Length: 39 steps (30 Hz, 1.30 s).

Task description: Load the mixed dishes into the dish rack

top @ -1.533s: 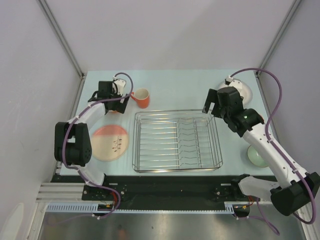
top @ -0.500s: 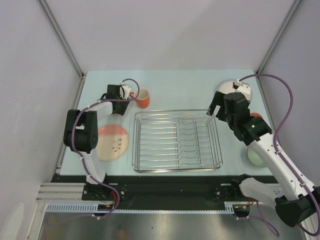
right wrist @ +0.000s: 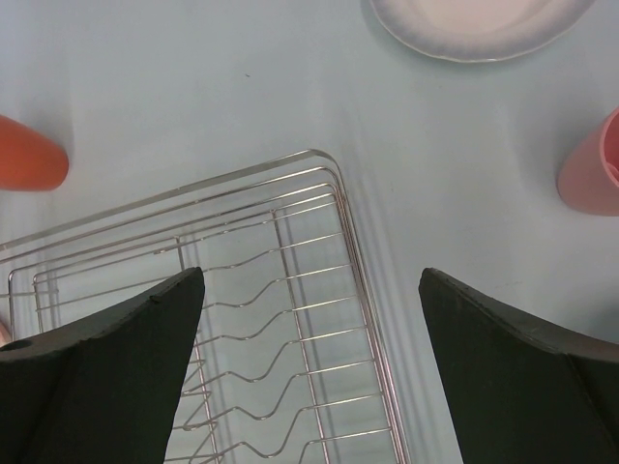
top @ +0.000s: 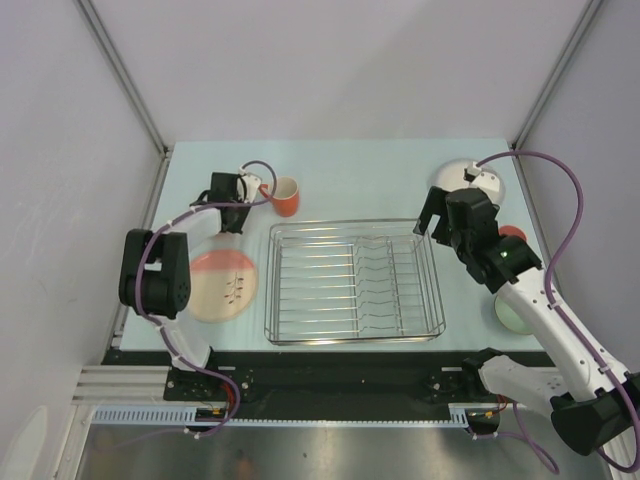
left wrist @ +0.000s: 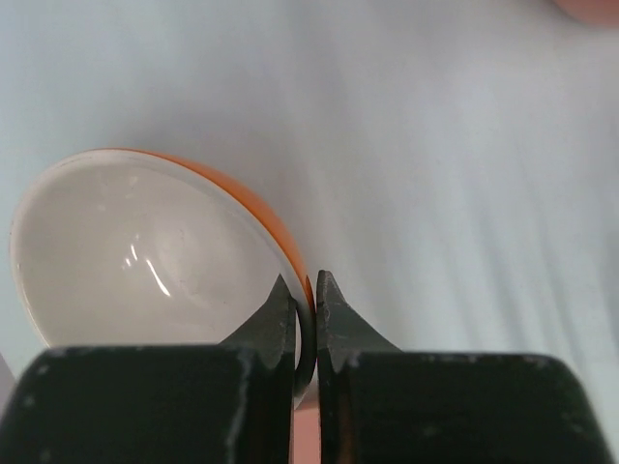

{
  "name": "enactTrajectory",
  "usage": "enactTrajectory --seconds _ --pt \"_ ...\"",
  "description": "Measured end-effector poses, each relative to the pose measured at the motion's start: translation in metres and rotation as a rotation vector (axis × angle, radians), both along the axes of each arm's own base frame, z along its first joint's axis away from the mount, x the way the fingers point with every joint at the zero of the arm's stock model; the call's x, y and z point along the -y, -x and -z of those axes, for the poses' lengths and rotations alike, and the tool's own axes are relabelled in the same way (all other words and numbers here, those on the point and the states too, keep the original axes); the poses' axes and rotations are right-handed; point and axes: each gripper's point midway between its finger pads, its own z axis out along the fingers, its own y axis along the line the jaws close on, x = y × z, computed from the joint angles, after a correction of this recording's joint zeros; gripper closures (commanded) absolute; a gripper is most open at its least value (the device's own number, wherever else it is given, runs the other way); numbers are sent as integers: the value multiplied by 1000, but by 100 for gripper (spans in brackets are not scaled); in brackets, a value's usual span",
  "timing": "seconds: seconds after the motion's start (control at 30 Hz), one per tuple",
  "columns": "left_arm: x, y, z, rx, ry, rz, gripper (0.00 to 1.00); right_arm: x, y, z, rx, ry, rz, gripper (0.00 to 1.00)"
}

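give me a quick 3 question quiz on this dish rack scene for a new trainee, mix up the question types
1. True or false: the rectangular silver wire dish rack holds at least one dish.
2. What is the left tool pinching? A) nothing B) the rim of the round orange-and-white bowl C) a wire of the rack
3. Fill in: the right tool hovers over a corner of the rack with its jaws ____.

Key: 1 false; 2 B; 3 open
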Motion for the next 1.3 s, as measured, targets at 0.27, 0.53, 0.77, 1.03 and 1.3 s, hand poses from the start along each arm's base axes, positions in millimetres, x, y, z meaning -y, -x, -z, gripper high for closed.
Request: enactTrajectory --seconds 0.27,0.53,0.77,1.03,1.3 --pt "0 32 -73 60 34 15 100 0 -1 0 5 0 1 0" --pt "52 53 -249 278 328 192 100 8 0 -5 29 16 34 0" --pt "162 110 -338 220 730 521 100 13 2 27 -85 66 73 2" --pt "271 149 -311 -190 1064 653 100 28 26 40 -150 76 147 0" --pt "343 165 -287 -504 1349 550 99 75 69 -62 225 -99 279 0"
